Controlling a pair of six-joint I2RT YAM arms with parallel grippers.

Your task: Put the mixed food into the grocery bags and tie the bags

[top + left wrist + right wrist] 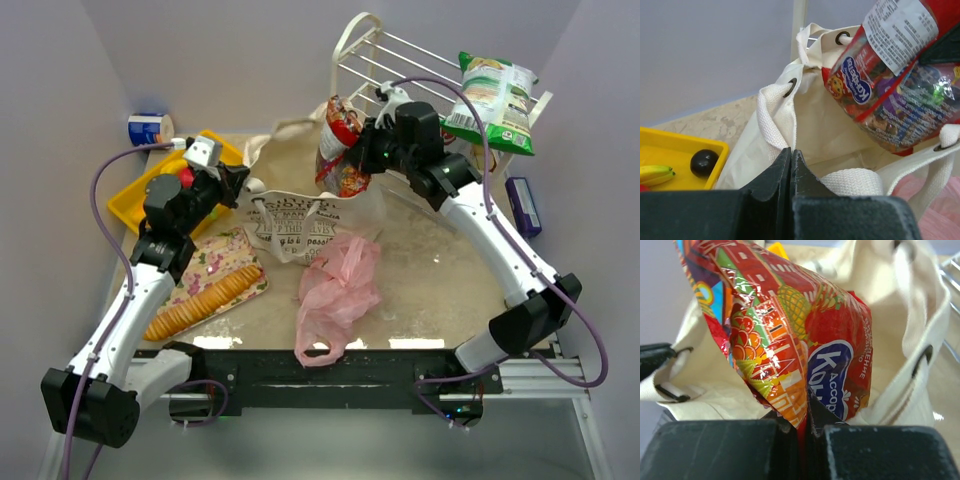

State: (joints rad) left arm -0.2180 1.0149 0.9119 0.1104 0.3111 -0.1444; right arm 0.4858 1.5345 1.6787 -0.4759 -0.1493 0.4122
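Observation:
The cream canvas tote (295, 222) stands open at mid-table. My left gripper (240, 186) is shut on its left rim, jaws pressed together on the fabric in the left wrist view (791, 152). My right gripper (363, 150) is shut on the side of the red cookie packet (340, 148) and holds it above the tote's mouth. The right wrist view shows the gripper (807, 410), the packet (790, 330) and the tote (900, 305) behind it. The packet (890, 85) hangs over the tote (815, 120). The pink plastic bag (340, 285) lies in front. The green-and-white chip packet (495, 100) rests on the rack.
A yellow tray (140, 195) at the left holds a banana (655, 172) and a dark round fruit (704, 162). A cracker sleeve (205, 300) lies on a floral mat. A blue-and-white can (150, 128) is at the back left, a white wire rack (390, 55) at the back, and a purple box (525, 205) at the right.

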